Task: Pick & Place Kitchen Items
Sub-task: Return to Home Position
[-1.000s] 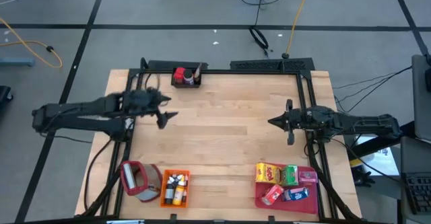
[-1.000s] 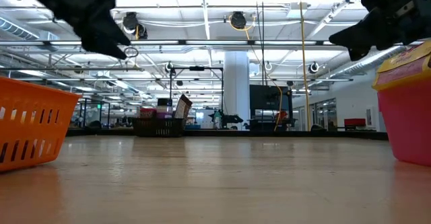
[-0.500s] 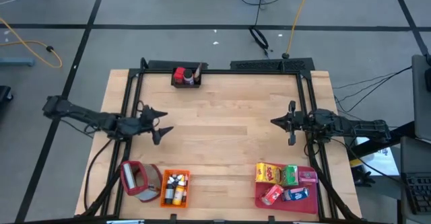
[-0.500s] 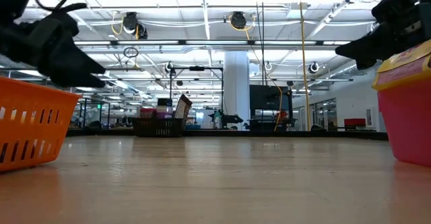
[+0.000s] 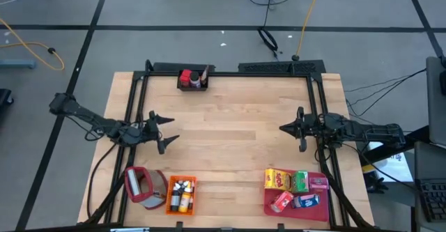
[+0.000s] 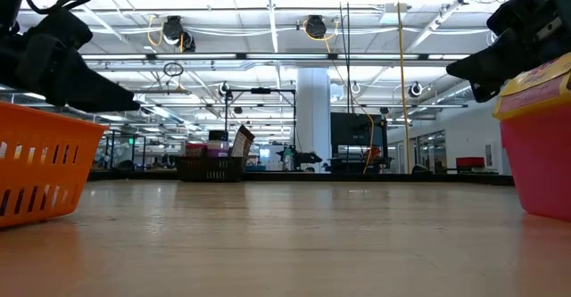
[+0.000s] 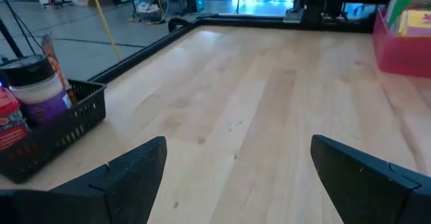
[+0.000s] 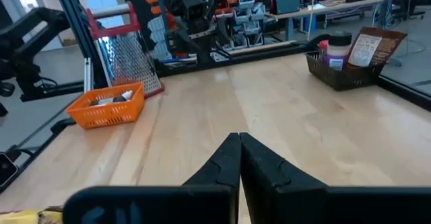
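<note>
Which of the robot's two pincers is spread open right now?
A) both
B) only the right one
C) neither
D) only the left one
D: the left pincer has its dark fingers wide apart in its wrist view, while the right pincer has its fingers meeting tip to tip.

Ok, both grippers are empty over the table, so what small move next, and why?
Probably open the right gripper, now shut, and swing it toward the food boxes on the pink tray: they lie on its side, and the open left gripper is farther off.
</note>
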Controlling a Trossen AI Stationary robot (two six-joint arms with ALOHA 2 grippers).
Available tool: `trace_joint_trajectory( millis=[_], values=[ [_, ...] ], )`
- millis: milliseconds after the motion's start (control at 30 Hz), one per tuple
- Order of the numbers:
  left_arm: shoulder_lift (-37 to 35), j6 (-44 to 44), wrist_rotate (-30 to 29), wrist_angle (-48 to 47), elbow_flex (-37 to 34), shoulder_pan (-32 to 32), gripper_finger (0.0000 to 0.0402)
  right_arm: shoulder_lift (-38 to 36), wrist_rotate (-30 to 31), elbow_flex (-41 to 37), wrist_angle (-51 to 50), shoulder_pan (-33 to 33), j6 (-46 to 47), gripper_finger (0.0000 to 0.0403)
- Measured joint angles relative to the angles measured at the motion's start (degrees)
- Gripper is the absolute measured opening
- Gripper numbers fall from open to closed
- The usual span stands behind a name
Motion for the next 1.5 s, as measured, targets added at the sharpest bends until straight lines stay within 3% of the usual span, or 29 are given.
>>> trace_joint_trajectory(
  millis=[1500],
  values=[
    [-0.02,-0.21,0.22,0.95,-0.02,-0.02,0.0372,0.21,0.0,-0.28,4.74,-0.02,-0.62,0.0]
  ],
)
